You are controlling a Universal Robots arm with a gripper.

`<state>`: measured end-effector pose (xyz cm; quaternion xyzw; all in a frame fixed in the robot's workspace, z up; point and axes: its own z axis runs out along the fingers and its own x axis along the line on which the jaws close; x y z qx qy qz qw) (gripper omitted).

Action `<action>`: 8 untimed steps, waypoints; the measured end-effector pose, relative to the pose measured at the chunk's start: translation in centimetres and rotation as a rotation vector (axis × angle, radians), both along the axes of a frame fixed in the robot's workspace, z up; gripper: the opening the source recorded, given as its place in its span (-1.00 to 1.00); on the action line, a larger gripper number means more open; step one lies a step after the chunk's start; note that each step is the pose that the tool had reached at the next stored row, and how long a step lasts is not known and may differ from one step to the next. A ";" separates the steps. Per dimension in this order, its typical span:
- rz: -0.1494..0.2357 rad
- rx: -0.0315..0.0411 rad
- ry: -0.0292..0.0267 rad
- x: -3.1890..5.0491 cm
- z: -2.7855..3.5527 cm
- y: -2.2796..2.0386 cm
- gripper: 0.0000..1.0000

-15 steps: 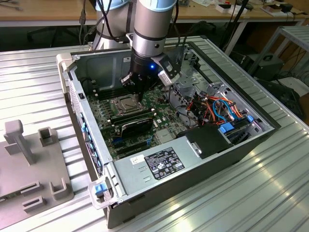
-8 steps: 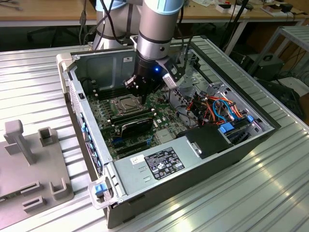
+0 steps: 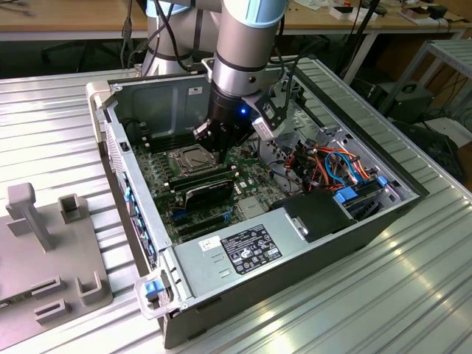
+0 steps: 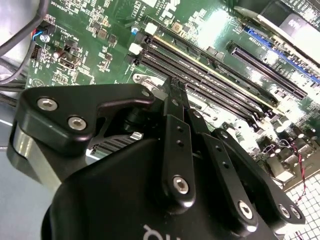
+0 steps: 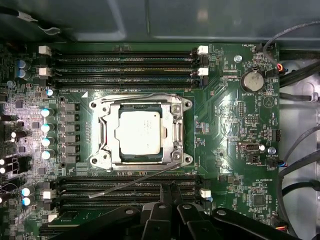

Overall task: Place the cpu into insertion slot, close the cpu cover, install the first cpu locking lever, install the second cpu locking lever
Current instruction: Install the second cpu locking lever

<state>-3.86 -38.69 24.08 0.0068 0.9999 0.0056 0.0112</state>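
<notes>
In the first wrist view the cpu [image 5: 140, 132] lies flat in the insertion slot [image 5: 186, 160] on the green board. The cpu cover [image 5: 108, 131] is down around the chip's silvery top. One thin locking lever [image 5: 145, 95] lies along one edge of the socket. The other lever [image 5: 127, 183] sticks out at a slant over the memory slots. My gripper [image 5: 168, 191] hovers just beside that slanted lever, fingers shut together with nothing between them. In the exterior view the gripper [image 3: 212, 150] hangs right next to the cpu [image 3: 192, 157].
Long black memory slots [image 5: 125, 62] flank the socket on both sides. A black card [image 3: 209, 193] stands near the socket. Case walls [image 3: 158, 92] enclose the board. Coloured cables [image 3: 335, 166] lie at the exterior view's right. A grey fixture [image 3: 44, 243] sits outside the case.
</notes>
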 end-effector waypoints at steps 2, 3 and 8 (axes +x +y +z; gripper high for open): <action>0.000 0.0000 -0.0001 0.00 0.00 -0.01 -0.79; 0.000 0.0001 0.0000 0.00 0.00 -0.01 -0.79; 0.000 0.0001 -0.0001 0.00 -0.01 -0.01 -0.79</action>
